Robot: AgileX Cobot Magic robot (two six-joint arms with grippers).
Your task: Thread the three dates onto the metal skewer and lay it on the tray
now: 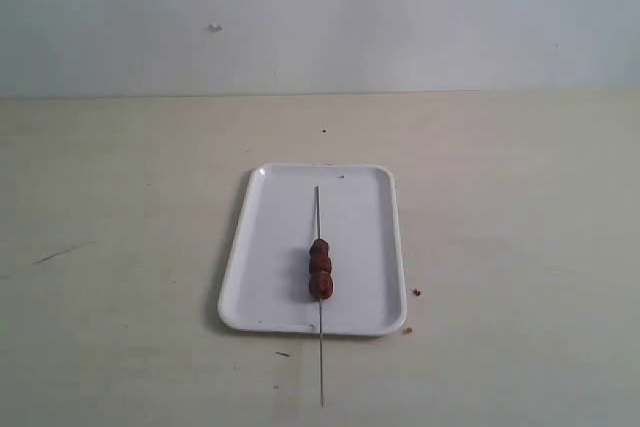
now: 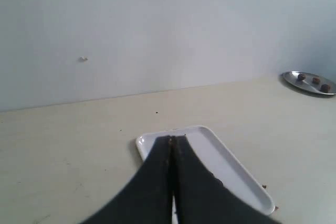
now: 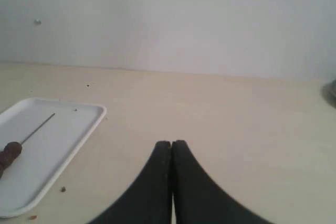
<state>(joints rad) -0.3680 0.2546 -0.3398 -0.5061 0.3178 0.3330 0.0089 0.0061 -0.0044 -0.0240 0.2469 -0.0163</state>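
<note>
Metal skewer (image 1: 321, 367), dates (image 1: 320, 269) threaded: stiff, light, probably slippery; take bare near end. Left gripper (image 2: 172, 142), right gripper (image 3: 171, 145): pressed together, empty.

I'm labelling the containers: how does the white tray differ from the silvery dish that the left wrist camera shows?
The tray is white and rectangular with rounded corners; the dish is silvery and round. The tray holds three dates packed together on the metal skewer; the dish holds three small dark pieces lying loose and apart. Both are shallow and sit on the table.
</note>
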